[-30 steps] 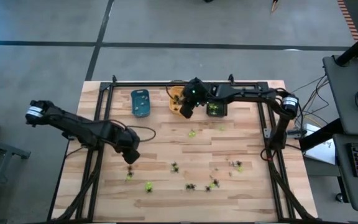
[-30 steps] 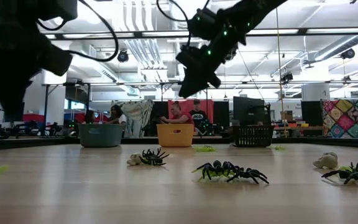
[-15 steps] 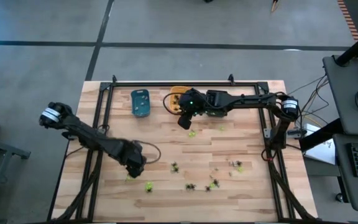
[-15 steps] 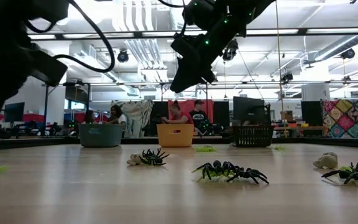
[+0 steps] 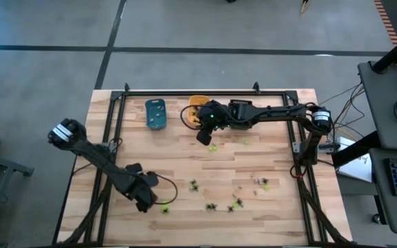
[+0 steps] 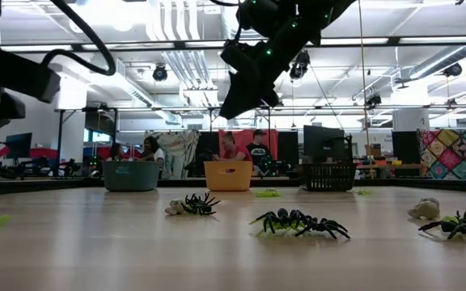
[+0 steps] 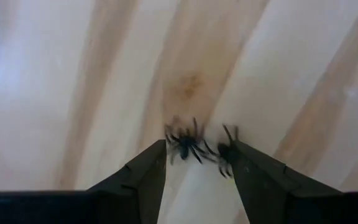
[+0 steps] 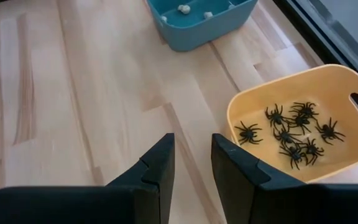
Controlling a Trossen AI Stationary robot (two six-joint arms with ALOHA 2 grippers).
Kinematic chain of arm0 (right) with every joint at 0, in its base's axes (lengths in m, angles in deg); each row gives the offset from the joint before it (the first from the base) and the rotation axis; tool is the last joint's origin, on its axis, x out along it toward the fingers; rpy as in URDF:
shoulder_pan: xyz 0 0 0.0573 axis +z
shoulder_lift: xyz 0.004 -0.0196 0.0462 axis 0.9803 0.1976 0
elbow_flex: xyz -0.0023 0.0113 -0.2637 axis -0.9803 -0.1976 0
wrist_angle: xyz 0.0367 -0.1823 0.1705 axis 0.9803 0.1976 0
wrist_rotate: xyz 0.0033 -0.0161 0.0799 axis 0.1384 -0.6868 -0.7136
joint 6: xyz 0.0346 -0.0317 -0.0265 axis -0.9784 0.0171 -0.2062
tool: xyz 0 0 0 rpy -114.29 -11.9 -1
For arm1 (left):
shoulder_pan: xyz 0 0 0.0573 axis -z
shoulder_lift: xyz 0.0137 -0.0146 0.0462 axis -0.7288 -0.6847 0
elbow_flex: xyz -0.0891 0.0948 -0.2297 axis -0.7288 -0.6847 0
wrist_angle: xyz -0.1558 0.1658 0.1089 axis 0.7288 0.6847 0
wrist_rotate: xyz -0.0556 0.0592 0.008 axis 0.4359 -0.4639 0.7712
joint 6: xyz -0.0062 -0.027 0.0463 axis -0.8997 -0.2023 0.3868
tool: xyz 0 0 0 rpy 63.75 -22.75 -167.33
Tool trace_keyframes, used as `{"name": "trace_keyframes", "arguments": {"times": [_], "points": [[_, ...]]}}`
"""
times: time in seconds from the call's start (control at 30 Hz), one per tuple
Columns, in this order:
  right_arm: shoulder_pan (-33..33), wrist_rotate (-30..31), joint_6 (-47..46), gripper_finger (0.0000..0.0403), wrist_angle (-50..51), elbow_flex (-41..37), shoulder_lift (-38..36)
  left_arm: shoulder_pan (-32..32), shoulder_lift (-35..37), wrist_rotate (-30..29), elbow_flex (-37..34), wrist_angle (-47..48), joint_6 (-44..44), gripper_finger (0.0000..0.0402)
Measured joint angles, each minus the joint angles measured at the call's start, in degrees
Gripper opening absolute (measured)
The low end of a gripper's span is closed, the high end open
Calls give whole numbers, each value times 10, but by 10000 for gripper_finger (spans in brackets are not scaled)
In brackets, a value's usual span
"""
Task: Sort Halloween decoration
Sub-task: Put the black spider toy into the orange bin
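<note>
Left wrist view: a black spider (image 7: 185, 146) lies on the desk (image 7: 73, 93) directly between the left gripper's (image 7: 196, 163) parted fingers (image 7: 148, 171), which grasp nothing yet; a second black spider (image 7: 227, 155) touches the other finger. The left arm is nearer. The right gripper (image 8: 191, 158) hangs beside the orange tray (image 8: 253, 109), fingers apart and empty.

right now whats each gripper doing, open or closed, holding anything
Left gripper: open, low over the table, fingers either side of two black spiders; not gripping yet.
Right gripper: open, empty, near the orange tray.
</note>
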Motion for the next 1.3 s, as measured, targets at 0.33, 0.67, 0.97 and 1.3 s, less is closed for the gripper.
{"name": "trace_keyframes", "arguments": {"times": [0.33, 0.67, 0.97, 1.3], "points": [[1, 0, -4, 93, -3, 0, 0, -1, 8, -11, -22, -10, 7, 140], [3, 0, 1, 93, -3, 0, 0, -1, 9, -24, -63, -80, -12, 121], [4, 0, 0, 93, -3, 0, 0, -2, 9, -31, -63, -80, 8, 54], [8, 0, 1, 93, -3, 0, 0, -3, 10, -54, -49, -71, 24, 1]]}}
